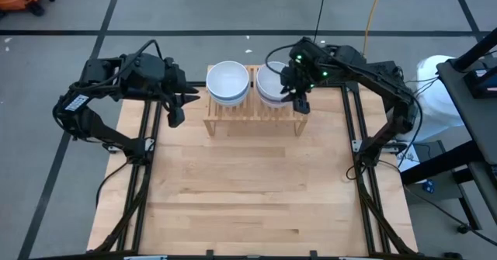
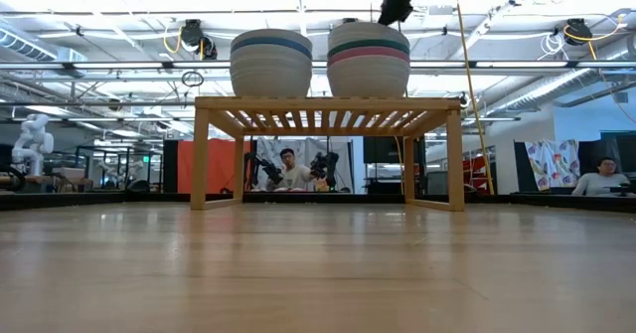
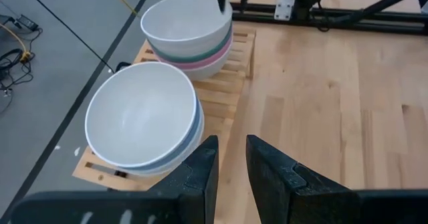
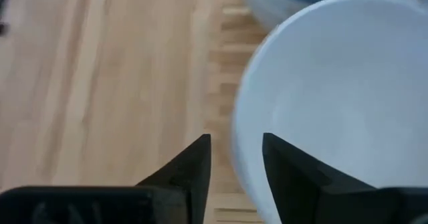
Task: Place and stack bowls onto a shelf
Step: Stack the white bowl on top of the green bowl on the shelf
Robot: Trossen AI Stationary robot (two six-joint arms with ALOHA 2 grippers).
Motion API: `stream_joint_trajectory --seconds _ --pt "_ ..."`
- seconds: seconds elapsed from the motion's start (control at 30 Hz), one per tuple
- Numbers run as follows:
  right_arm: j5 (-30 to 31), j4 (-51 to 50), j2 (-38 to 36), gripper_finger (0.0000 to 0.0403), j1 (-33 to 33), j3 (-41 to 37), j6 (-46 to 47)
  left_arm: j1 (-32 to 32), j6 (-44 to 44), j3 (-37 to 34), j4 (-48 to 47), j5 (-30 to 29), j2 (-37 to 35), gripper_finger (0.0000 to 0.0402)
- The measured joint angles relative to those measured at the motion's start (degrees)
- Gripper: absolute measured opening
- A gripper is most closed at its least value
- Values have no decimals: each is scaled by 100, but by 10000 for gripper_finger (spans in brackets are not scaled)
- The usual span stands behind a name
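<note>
The light-wood shelf (image 1: 252, 119) stands at the table's far edge and bears two stacks of bowls. The left stack (image 1: 227, 81) has a white bowl on top and a blue one below (image 3: 194, 134). The right stack (image 1: 269, 85) is white over dark green and pink (image 2: 369, 60). My right gripper (image 4: 235, 158) is open at the right stack's near-right rim (image 4: 242, 127), one finger over the bowl's hollow and one outside. My left gripper (image 3: 231, 170) hangs open and empty left of the shelf (image 1: 175, 109).
The wooden tabletop (image 1: 248, 190) spreads out in front of the shelf. Black frame rails (image 1: 353, 136) run along the table's sides. People sit in the room beyond the shelf (image 2: 290, 169).
</note>
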Motion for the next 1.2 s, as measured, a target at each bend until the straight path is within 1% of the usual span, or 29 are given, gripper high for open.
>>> stream_joint_trajectory --seconds 0.1,0.23,0.37,0.47,0.53,0.6,0.63,0.7,0.77,0.93,1.1,1.2 --pt "225 201 -230 136 0 0 -9 0 0 0 -92 0 0 83" --pt "235 573 -535 138 2 0 -48 0 1 0 -103 0 2 83" --pt "217 1168 -819 129 7 7 -154 0 2 0 -99 -5 2 83" --pt "217 1459 -904 103 7 7 -211 0 4 0 -92 -81 33 83" --pt "217 1541 -906 70 7 7 -338 0 22 0 -77 -205 75 83" --pt "217 1650 -888 27 7 7 -350 0 51 0 -65 -327 121 83" --pt "212 1722 -864 14 7 7 -342 0 60 0 -48 -360 136 83" --pt "74 1829 -804 9 21 -4 -374 4 139 0 -25 -385 136 82" --pt "-88 2109 -755 5 35 -134 -509 4 216 0 -25 -387 136 81" --pt "-99 3093 -755 1 34 -785 -659 4 188 0 -25 -387 136 81" --pt "-126 3671 -753 0 -9 -1463 -800 4 194 0 -42 -387 137 81" --pt "-433 4219 -753 0 -9 -1855 -866 4 283 0 -44 -387 137 81"
